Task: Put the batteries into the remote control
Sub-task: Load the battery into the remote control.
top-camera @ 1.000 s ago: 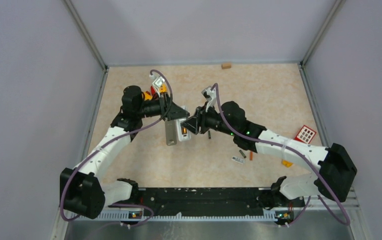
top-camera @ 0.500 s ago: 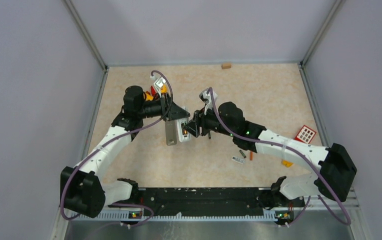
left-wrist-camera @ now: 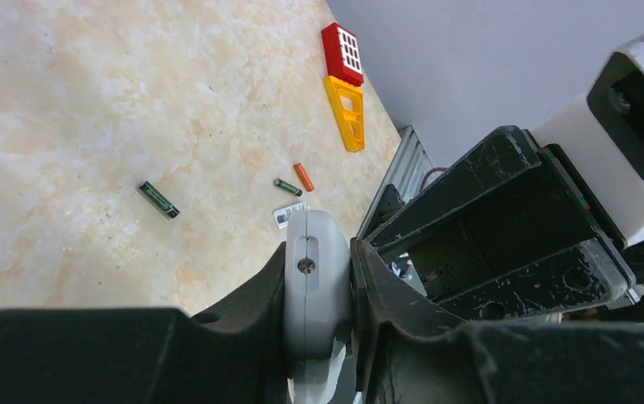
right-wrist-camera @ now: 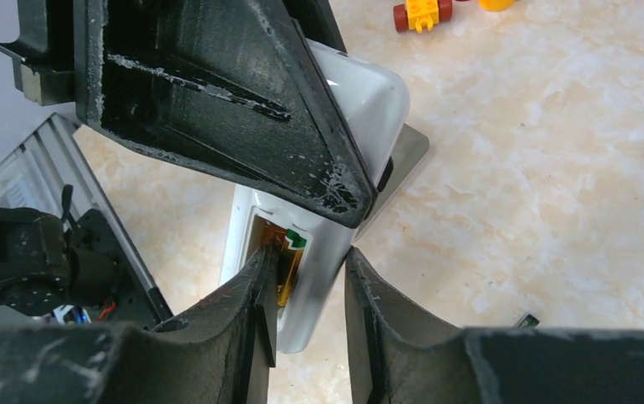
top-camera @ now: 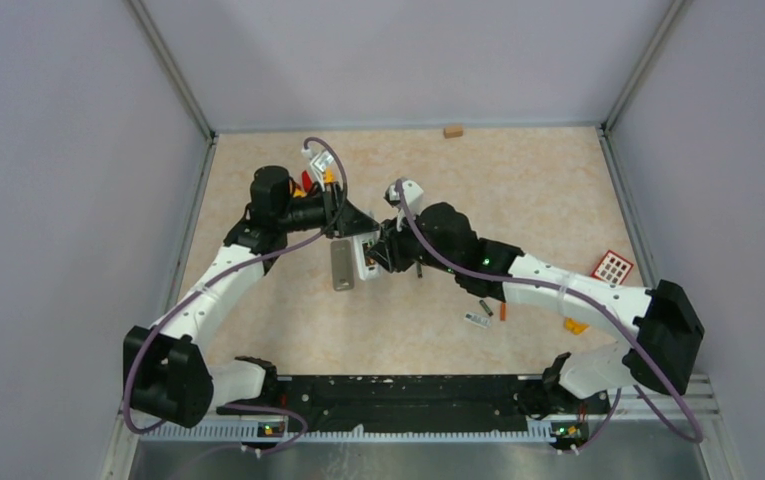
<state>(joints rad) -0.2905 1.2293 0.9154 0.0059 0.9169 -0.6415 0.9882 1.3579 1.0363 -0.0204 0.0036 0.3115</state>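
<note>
We see a beige marbled counter enclosed by grey walls; our left gripper pinches the white remote; whether the right gripper grips anything, we cannot tell.

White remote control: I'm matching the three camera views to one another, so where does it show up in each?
Top external: the white remote control sits just left of the picture's centre.
Left wrist: bottom centre, seen end-on.
Right wrist: centre, with its battery bay open towards the camera.
Shared landmark: the left gripper, which clamps the remote in all three views.
</note>
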